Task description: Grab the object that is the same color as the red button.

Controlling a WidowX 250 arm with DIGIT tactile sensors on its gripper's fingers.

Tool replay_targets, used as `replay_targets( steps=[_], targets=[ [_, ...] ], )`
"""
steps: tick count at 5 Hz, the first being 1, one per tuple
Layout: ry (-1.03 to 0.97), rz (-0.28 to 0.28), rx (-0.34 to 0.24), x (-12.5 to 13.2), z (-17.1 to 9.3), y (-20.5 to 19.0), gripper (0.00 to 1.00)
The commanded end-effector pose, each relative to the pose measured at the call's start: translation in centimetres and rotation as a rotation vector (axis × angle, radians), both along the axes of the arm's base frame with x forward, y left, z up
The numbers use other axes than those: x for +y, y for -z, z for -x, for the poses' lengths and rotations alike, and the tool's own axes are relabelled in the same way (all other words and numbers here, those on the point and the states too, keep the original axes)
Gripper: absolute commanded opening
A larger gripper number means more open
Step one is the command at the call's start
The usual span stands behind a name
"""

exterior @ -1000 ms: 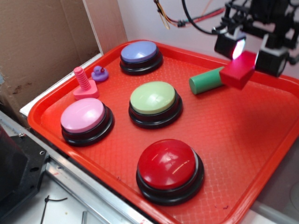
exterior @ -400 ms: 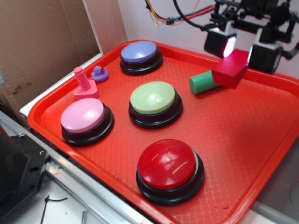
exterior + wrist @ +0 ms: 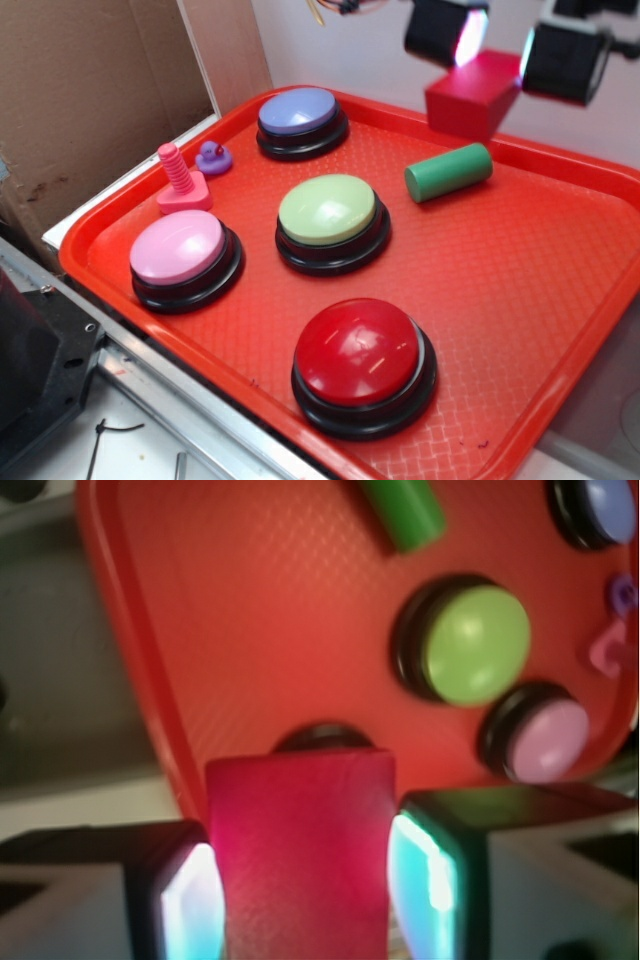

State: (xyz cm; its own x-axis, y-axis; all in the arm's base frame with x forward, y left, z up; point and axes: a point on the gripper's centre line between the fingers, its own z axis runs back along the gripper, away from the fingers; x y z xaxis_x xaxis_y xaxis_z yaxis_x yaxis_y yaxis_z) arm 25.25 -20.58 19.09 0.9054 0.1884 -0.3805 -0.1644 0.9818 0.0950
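The red block (image 3: 472, 95) hangs in the air above the back of the tray, clamped between my two glowing pads. My gripper (image 3: 490, 45) is shut on it, high at the top right of the exterior view. In the wrist view the red block (image 3: 300, 855) fills the space between the lit pads of the gripper (image 3: 300, 895). The red button (image 3: 363, 362) sits on its black base at the tray's near edge; in the wrist view only a sliver of the red button's base (image 3: 322, 736) shows above the block.
On the red tray (image 3: 520, 290) lie a green cylinder (image 3: 448, 172), a green button (image 3: 330, 220), a pink button (image 3: 184, 258), a blue-purple button (image 3: 300, 120), a pink screw toy (image 3: 181, 180) and a small purple toy (image 3: 212, 157). A cardboard wall (image 3: 90, 100) stands left.
My gripper has risen and drifted a little left with the red block held in it, lifting it clear of the green cylinder. Everything else on the tray stayed put.
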Motion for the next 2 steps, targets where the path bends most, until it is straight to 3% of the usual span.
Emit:
replay_targets(
  steps=[1, 2],
  targets=[
    [-0.001, -0.009, -0.037, 0.03, 3.08, -3.88, 0.0],
    [0.008, -0.035, -0.031, -0.51, 3.15, -3.55, 0.0]
  ],
)
